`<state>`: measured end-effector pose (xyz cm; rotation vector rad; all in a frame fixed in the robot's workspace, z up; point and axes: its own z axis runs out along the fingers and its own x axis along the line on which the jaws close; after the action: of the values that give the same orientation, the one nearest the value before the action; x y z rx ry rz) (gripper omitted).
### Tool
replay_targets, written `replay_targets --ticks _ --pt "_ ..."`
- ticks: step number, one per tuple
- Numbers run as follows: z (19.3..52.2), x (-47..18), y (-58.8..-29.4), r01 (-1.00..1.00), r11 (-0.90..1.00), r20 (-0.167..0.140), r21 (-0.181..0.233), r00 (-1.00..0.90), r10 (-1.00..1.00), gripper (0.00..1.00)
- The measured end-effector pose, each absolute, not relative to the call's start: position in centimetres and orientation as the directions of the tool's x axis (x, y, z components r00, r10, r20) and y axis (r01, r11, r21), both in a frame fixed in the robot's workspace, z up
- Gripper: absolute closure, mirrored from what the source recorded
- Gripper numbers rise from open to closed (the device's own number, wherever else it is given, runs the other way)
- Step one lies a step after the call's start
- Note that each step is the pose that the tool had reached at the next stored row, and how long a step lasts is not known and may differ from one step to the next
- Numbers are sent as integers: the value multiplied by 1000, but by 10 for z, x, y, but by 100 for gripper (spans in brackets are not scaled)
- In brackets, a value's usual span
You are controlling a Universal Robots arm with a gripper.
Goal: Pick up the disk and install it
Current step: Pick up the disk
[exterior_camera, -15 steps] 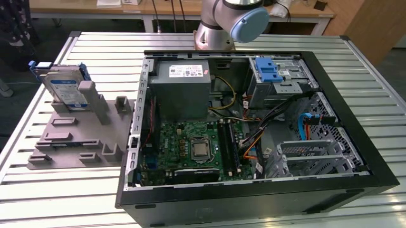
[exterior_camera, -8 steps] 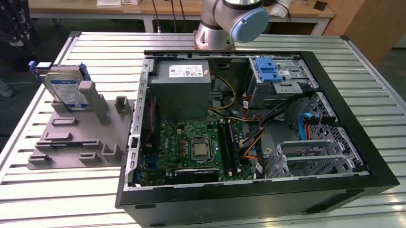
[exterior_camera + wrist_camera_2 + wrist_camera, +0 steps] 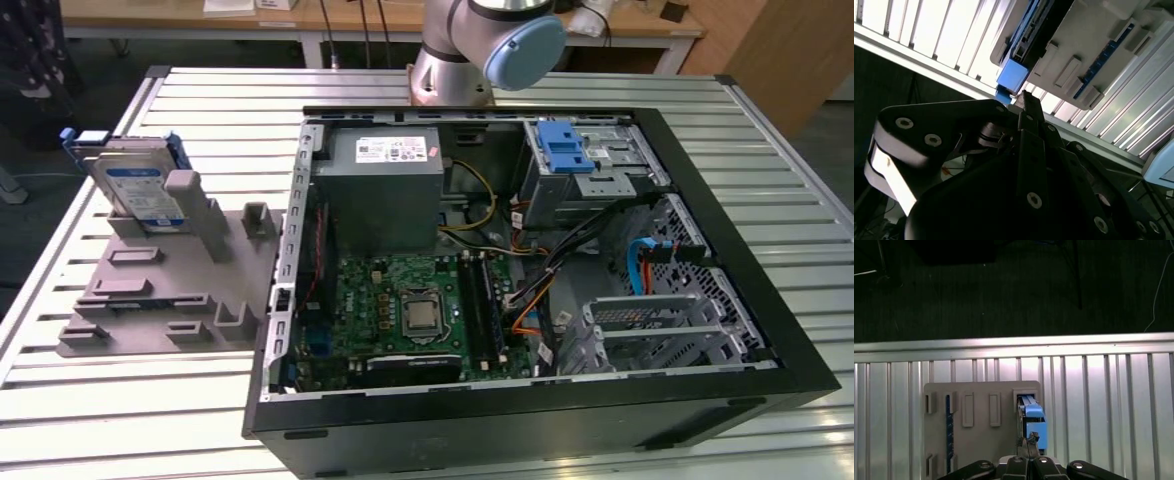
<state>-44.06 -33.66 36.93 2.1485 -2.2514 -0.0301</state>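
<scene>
- The disk [image 3: 140, 190] stands on edge in a slot of the grey fixture [image 3: 147, 290].
- The fixture sits on the slatted table [image 3: 134, 420], to the exterior view's left of the open computer case [image 3: 534, 425].
- In both wrist views the claw [image 3: 1028, 443] [image 3: 1025, 99] points at the disk's blue-railed edge [image 3: 1030, 415].
- Its fingers are drawn together and grip nothing.

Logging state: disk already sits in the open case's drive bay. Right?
No. The disk stands upright in the grey holder outside the open case, not inside it; the exterior view shows this.
</scene>
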Motion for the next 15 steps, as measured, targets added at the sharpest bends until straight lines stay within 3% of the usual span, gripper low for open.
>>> replay_targets --ticks 3,8,11,14,15 --pt "367 -441 -337 -998 47 9 31 -47 -999 89" --pt "363 -441 -337 -999 47 9 26 -47 -999 65" --pt "359 -441 -337 -999 47 9 24 -47 -999 59" --pt "354 -441 -337 -999 47 8 19 -47 -999 42" --pt "353 -442 -337 -999 47 8 16 -47 -999 42"
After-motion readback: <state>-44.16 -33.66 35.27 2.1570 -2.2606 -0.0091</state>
